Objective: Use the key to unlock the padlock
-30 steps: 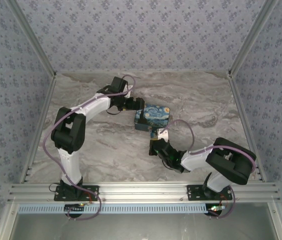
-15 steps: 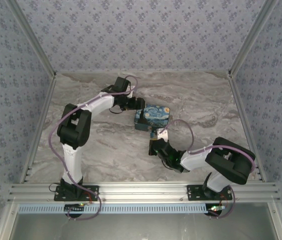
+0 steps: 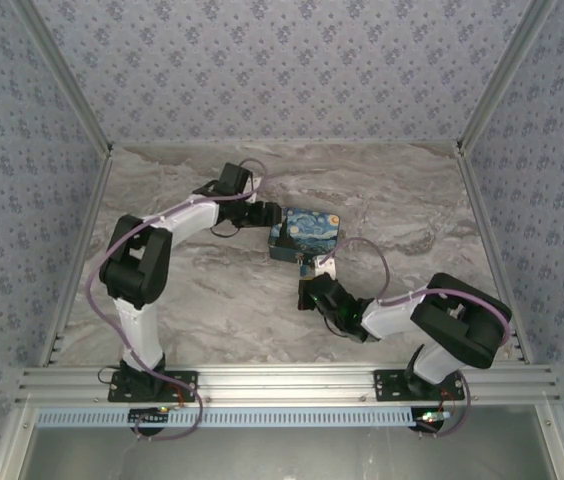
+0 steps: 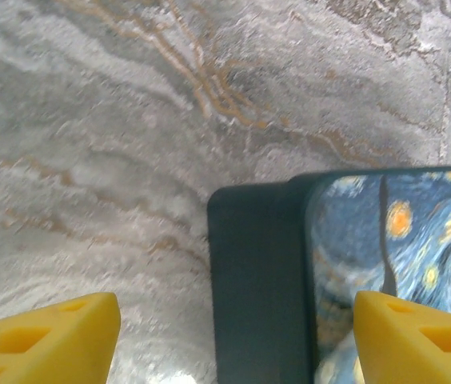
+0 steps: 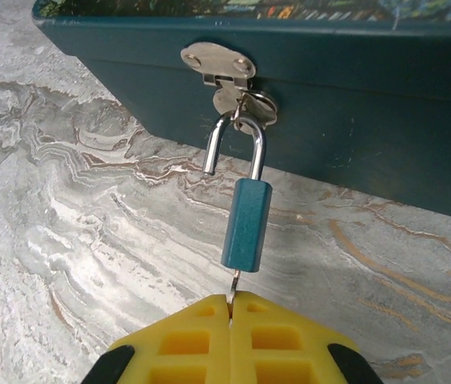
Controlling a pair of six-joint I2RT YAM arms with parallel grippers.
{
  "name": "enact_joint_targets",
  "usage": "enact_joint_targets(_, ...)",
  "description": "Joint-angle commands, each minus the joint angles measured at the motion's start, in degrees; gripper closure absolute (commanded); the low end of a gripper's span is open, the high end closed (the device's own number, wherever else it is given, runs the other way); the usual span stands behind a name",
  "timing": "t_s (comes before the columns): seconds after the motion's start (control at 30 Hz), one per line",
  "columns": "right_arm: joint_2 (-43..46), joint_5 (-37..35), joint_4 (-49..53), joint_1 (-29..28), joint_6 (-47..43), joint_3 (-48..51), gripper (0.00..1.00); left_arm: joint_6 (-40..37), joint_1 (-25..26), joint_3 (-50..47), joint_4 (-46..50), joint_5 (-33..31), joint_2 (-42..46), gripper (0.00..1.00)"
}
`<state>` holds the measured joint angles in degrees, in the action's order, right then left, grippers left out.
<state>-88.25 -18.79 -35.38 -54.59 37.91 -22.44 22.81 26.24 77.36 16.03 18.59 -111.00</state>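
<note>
The teal-blue padlock (image 5: pixel 246 226) hangs by its metal shackle (image 5: pixel 236 132) from the hasp (image 5: pixel 219 66) on the front wall of the Starry-Night box (image 5: pixel 353 72). The shackle's left leg ends free, outside the body. A thin metal key (image 5: pixel 232 282) sticks into the padlock's underside. My right gripper (image 5: pixel 230 301) is shut on that key, just below the lock. My left gripper (image 4: pixel 237 340) is open at the box's far left end (image 4: pixel 257 272), one yellow finger (image 4: pixel 49 340) over the marble and the other (image 4: pixel 421 336) over the painted lid. From above, the left gripper (image 3: pixel 267 215) meets the box (image 3: pixel 307 230).
The box lies mid-table on the grey marble top (image 3: pixel 212 290). Patterned walls and aluminium posts (image 3: pixel 482 100) close in the back and sides. Open marble lies left and right of the box. The right arm (image 3: pixel 402 315) reaches in from the near right.
The left arm's elbow shifted and its gripper settled lower against the box's left end, with the jaws a little narrower. The right gripper has stayed shut on the key.
</note>
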Motion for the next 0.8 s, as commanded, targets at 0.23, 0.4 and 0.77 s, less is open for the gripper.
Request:
enact_joint_targets(0.23, 2.0, 9.4, 0.4, 3.9, -1.3, 0.4, 1.0, 1.3, -0.8, -12.4, 0.4, -2.8, 5.1, 0.25)
enact_joint_targets(0.4, 1.9, 11.5, -1.1, 5.0, -1.4, 1.1, 1.0, 3.8, -0.8, -16.4, -2.0, -2.8, 7.7, 0.26)
enact_joint_targets(0.77, 1.8, 19.3, -5.7, 10.2, -0.9, 3.5, 1.0, 6.6, -0.8, -23.8, -3.1, -3.9, 16.0, 0.26)
